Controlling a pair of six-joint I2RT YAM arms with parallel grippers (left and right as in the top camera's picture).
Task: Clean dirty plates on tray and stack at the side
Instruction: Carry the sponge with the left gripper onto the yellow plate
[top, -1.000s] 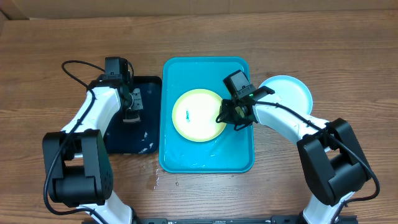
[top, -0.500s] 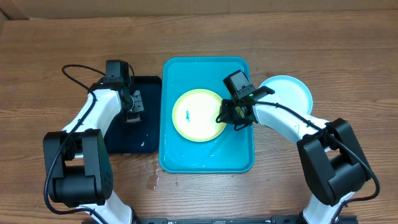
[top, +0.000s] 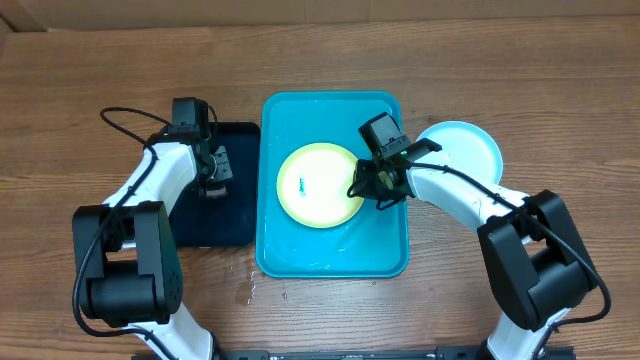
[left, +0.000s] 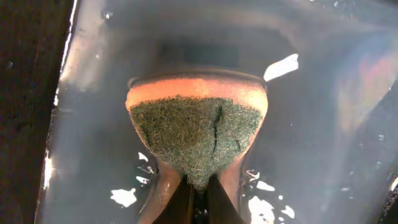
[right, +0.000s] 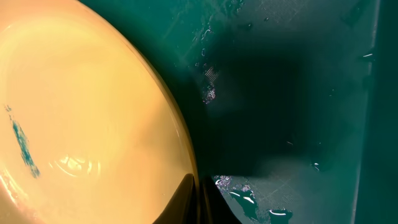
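Observation:
A yellow-green rimmed plate (top: 315, 185) with a small blue smear (top: 301, 184) lies in the bright blue tray (top: 385, 255). My right gripper (top: 362, 190) is shut on the plate's right rim; in the right wrist view the fingers (right: 198, 199) pinch the edge of the plate (right: 81, 112), the smear (right: 22, 146) far left. A light blue plate (top: 465, 150) rests on the table right of the tray. My left gripper (top: 212, 185) hangs over the black tray (top: 215, 225), shut on an orange sponge with a green scouring face (left: 196, 134), gripped at its lower tip (left: 198, 193).
The wet black tray (left: 323, 124) sits directly left of the blue tray. Water drops lie on the blue tray floor (right: 292, 93) and on the wooden table (top: 252, 290) in front of it. Cables trail from both arms.
My left gripper has closed on the sponge over the black tray. The right gripper and the yellow-green plate have not moved.

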